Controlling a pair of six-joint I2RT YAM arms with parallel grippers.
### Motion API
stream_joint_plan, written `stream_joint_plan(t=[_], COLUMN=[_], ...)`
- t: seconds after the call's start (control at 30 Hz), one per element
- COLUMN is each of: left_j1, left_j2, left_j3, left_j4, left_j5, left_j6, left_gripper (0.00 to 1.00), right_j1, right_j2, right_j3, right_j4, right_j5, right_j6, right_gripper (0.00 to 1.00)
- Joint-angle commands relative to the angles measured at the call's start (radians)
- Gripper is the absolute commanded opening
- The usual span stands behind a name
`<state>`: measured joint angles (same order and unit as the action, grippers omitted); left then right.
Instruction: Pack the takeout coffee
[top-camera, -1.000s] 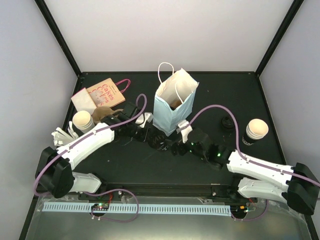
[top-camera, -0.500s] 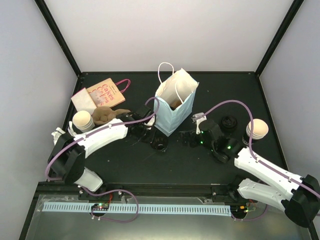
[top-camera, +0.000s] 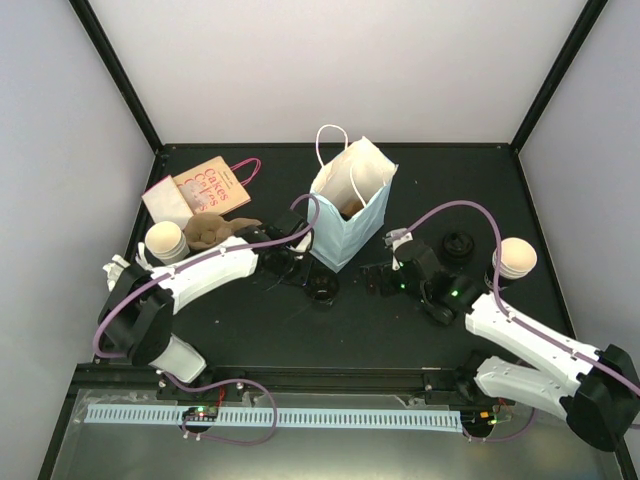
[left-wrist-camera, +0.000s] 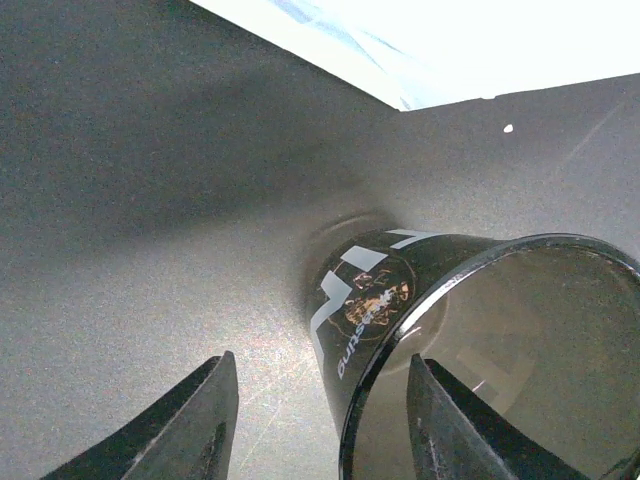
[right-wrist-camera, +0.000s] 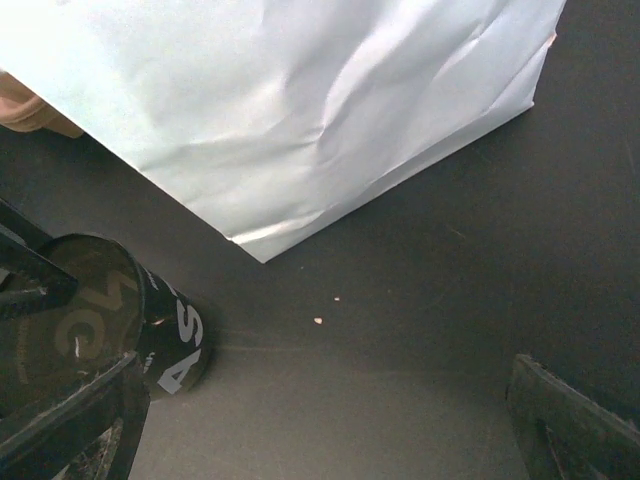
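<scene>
A light blue paper bag (top-camera: 348, 215) stands open mid-table, and its side fills the top of the right wrist view (right-wrist-camera: 300, 100). An open black cup (top-camera: 322, 290) stands upright just in front of the bag. My left gripper (top-camera: 310, 280) is open over the cup's rim (left-wrist-camera: 400, 330): one finger (left-wrist-camera: 190, 420) is outside the wall and the other hangs over the inside. My right gripper (top-camera: 383, 279) is open and empty to the right of the cup (right-wrist-camera: 150, 340). Two stacks of open paper cups stand apart, one at the left (top-camera: 165, 241) and one at the right (top-camera: 514, 258).
A loose black lid (top-camera: 457, 245) lies between the right arm and the right stack of cups. A brown crumpled paper piece (top-camera: 210, 228) and a pink-handled printed bag (top-camera: 205, 185) lie at the back left. White cutlery (top-camera: 125, 268) sits by the left arm.
The left arm shifted while the black cup stayed in front of the bag; its jaws are now open over the rim, and the cup stands free. The right arm swung back to the right, then edged slightly left.
</scene>
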<state>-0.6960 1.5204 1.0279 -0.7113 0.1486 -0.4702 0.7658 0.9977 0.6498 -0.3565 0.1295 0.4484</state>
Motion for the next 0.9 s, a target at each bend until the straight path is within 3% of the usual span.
stream_joint_plan(t=[0.0, 0.57, 0.77, 0.87], left_j1=[-0.005, 0.001, 0.053, 0.097], left_j2=[-0.045, -0.165, -0.224, -0.295], left_j3=[0.041, 0.086, 0.053, 0.003], left_j4=[0.012, -0.02, -0.009, 0.026], left_j5=[0.022, 0.006, -0.033, -0.06], left_j6=[-0.004, 0.005, -0.01, -0.025], left_gripper=[0.52, 0.82, 0.98, 0.99], right_j1=[-0.009, -0.009, -0.008, -0.008], right_j2=[0.014, -0.003, -0.013, -0.014], right_j3=[0.03, 0.079, 0.081, 0.07], right_j4=[-0.025, -0.084, -0.065, -0.067], right_j5=[0.036, 0.089, 0.1, 0.112], right_j6=[0.006, 0.04, 0.04, 0.037], right_gripper=[1.0, 1.0, 1.0, 1.0])
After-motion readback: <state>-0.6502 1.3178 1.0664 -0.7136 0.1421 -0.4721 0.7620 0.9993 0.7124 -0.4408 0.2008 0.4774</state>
